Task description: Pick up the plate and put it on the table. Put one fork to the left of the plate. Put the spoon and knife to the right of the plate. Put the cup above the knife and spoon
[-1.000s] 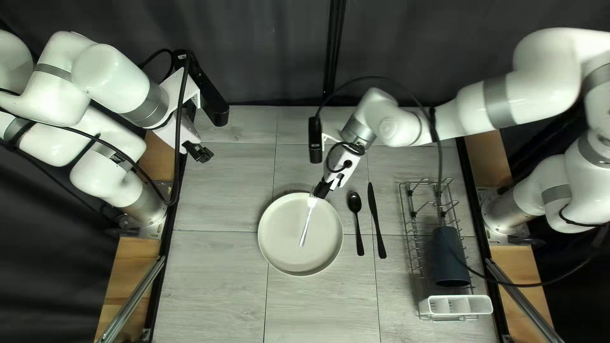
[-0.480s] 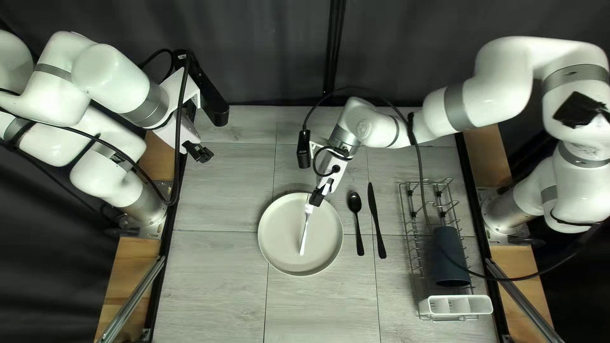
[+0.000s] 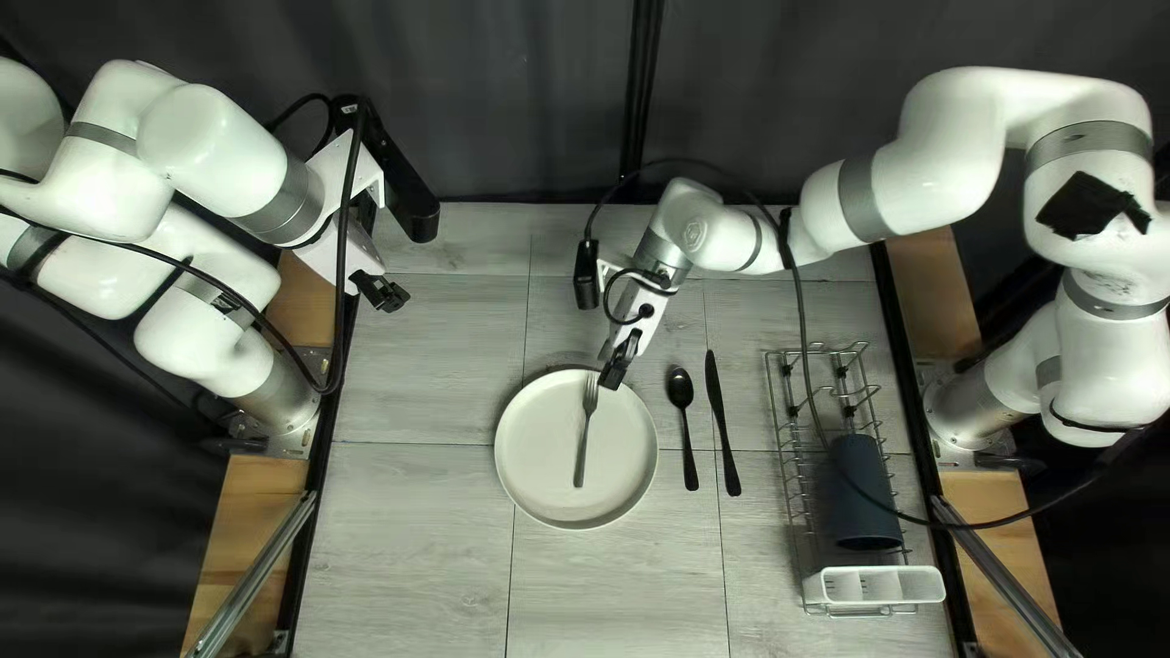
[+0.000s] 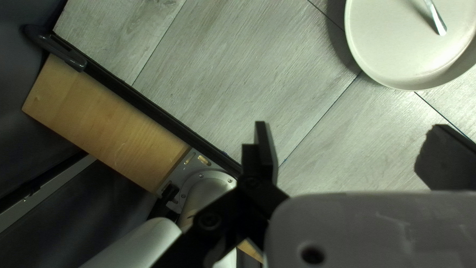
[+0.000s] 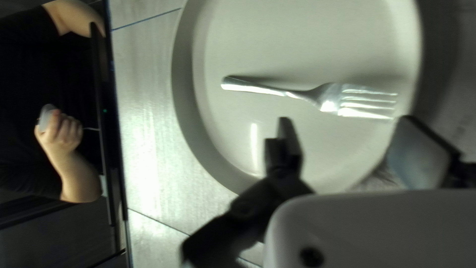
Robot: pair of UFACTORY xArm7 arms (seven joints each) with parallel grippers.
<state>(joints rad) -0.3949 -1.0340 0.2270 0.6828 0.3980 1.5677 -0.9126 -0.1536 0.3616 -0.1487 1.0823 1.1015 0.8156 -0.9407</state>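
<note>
The black right claw (image 5: 346, 119) is wide open, empty — closing crooked could skid the shiny metal fork (image 5: 258, 89) across the round white plate (image 5: 238, 39).

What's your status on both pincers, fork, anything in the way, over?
Left pincer open, right pincer open. Fork lying on plate, not left of it. Right arm's cable crosses over cup, top left view.

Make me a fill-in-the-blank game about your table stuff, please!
The silver fork lies on the round, pale ____.
Right beside the black knife lies the black ____.
My right hand isn't shut, it's ____.

Missing words: plate, spoon, open.
</note>
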